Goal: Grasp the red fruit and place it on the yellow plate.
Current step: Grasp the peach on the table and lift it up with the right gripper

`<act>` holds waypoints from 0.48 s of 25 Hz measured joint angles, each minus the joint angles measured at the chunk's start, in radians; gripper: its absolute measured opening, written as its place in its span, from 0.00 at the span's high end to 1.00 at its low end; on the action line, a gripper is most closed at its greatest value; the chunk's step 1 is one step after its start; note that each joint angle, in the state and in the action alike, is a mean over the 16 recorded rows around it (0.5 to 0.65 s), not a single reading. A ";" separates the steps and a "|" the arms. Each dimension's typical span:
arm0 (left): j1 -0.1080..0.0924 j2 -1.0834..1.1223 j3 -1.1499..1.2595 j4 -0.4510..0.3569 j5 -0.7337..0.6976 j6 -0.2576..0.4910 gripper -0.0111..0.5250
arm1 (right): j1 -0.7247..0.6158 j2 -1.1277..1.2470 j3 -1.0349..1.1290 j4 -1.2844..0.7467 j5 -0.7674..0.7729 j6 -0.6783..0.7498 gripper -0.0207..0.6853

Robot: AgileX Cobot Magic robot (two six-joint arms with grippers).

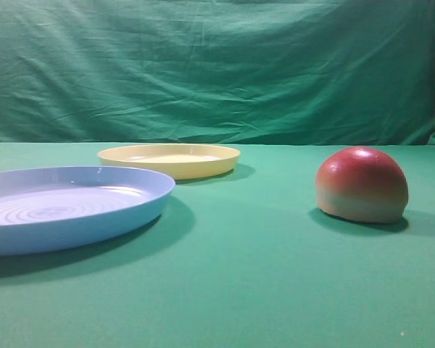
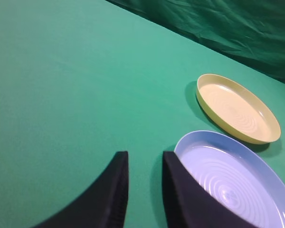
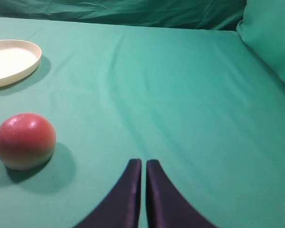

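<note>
We see the right gripper with its two dark fingers pressed nearly together, closed on nothing, hanging over bare green cloth with the red fruit sitting flat-side down off to its left, apart from it. The left gripper has a clear gap between its fingers, holds nothing, and sits just beside the rim of the light-blue plate. In the high view the red fruit rests on the cloth at right, well apart from the yellow plate, which lies just behind the light-blue plate.

Green table: red fruit, yellow plate, blue plate
</note>
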 joint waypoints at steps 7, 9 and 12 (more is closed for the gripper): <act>0.000 0.000 0.000 0.000 0.000 0.000 0.69 | 0.001 0.020 -0.058 0.111 -0.063 -0.016 0.97; 0.000 0.000 0.000 0.000 0.000 0.000 0.69 | 0.002 0.046 -0.097 0.141 -0.058 -0.041 0.97; 0.000 0.000 0.000 0.000 0.000 0.000 0.69 | 0.005 0.112 -0.171 0.164 -0.016 -0.099 0.97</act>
